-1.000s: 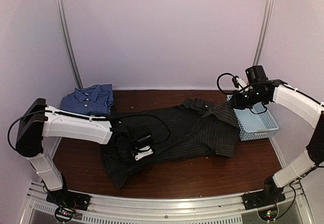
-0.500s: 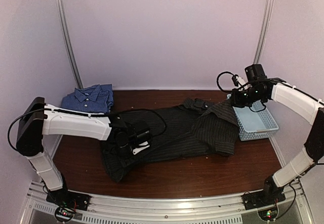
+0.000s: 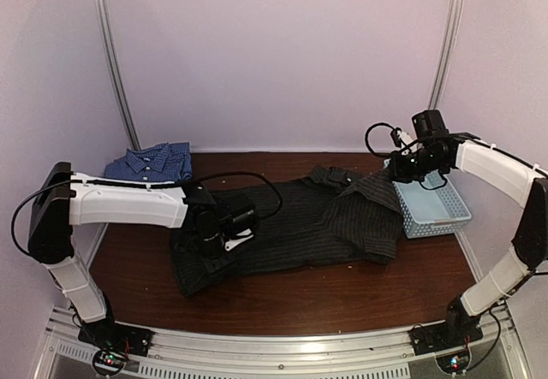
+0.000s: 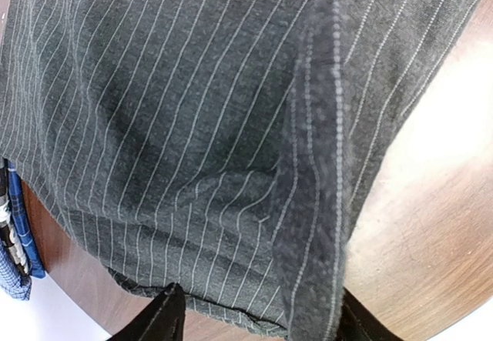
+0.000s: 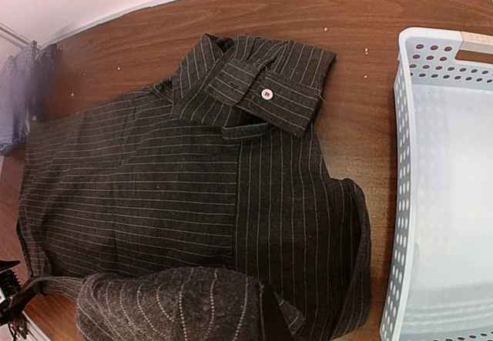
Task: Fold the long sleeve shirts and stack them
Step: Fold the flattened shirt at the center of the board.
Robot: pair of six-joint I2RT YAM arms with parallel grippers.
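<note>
Left gripper stands parted, the black shirt's stitched hem between its fingers. Right gripper is clamped on that shirt's raised edge; the shirt lies spread and wrinkled.

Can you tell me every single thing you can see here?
black shirt: one, black with thin pale stripes, spread across the middle of the table
blue shirt: one, blue checks, folded at the far left corner
basket: one, light blue, far right, beside the black shirt
table: one, dark brown wood, under it all
poles: two, silver, up the back corners
left arm: one, white and black, over the black shirt's left end, jaws apart
right arm: one, white and black, by the basket, jaws shut on a bit of the black shirt
</note>
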